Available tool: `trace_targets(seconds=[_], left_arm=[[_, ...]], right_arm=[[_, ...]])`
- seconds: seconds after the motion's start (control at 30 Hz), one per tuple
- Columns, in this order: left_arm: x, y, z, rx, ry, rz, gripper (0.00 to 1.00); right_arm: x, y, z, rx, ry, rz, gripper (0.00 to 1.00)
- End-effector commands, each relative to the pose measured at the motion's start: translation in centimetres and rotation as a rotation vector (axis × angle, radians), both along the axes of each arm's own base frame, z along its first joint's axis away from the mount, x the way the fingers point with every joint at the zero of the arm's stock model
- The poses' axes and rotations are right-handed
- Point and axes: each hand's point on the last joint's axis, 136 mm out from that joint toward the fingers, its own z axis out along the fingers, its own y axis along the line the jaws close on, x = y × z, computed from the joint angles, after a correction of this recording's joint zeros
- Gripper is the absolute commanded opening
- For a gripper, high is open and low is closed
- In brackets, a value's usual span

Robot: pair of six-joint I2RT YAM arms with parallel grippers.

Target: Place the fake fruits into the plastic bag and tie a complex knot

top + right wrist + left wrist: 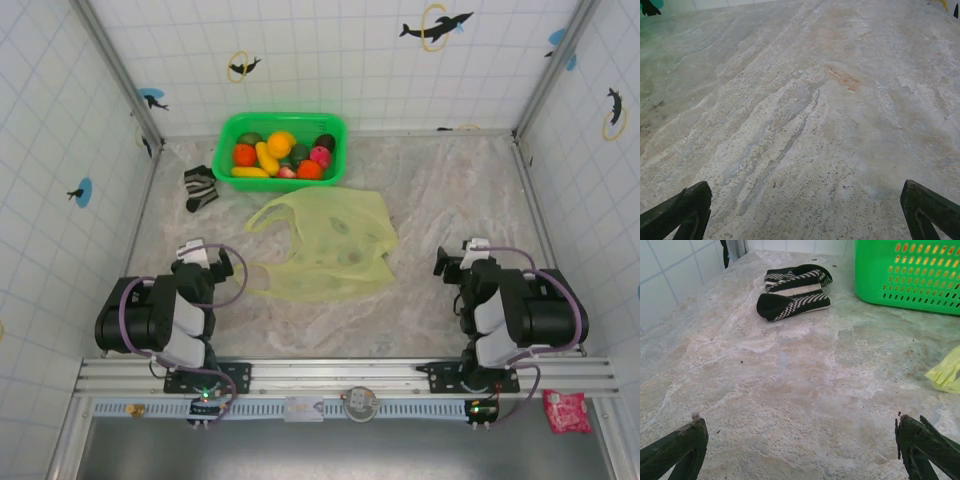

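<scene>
Your left gripper (800, 452) and right gripper (805, 212) are standing wide open, empty; at twelve o'clock of the limp plastic bag (325, 245), slick, light fake fruits (283, 155) are probably wanting mid-body pinches

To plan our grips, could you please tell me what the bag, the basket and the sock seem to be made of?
Bag: thin plastic film, translucent pale yellow, judging by its wrinkles and limp, flat lie.
Basket: rigid moulded plastic, bright green, slightly glossy, with rows of slots.
Sock: knitted fabric, matte, black-and-white stripes; fibre unclear.
</scene>
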Motion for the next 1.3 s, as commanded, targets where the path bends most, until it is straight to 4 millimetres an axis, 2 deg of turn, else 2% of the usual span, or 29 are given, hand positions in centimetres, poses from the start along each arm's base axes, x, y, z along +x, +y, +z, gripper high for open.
trace_targets(seconds=[0.0, 0.73, 0.87, 1.03, 1.17, 1.2, 1.27], left_arm=[[0.1, 0.0, 0.3, -0.015, -0.014, 0.001, 0.98], [0.0, 0.0, 0.5, 0.003, -0.019, 0.007, 0.98], [0.4, -0.4, 0.6, 0.007, -0.003, -0.015, 0.98], [0.5, -0.7, 0.7, 0.033, 0.004, -0.022, 0.98], [0.7, -0.4, 3.8, 0.120, -0.053, 0.057, 0.98], [1.2, -0.8, 5.6, 0.133, -0.097, 0.048, 0.98], [1.8, -2.5, 10.2, 0.166, -0.222, 0.001, 0.98]], right_arm=[[0.3, -0.1, 0.7, -0.005, -0.028, -0.001, 1.00], [0.2, -0.1, 0.7, -0.005, -0.028, -0.005, 1.00], [0.1, -1.1, 0.8, -0.034, -0.028, -0.079, 1.00], [0.1, -1.0, 1.2, -0.066, -0.045, -0.093, 1.00], [1.5, -0.1, 2.3, -0.187, -0.001, -0.093, 1.00], [1.9, 0.4, 3.1, -0.215, -0.001, -0.093, 1.00], [2.4, 1.9, 6.5, -0.264, -0.104, -0.102, 1.00]])
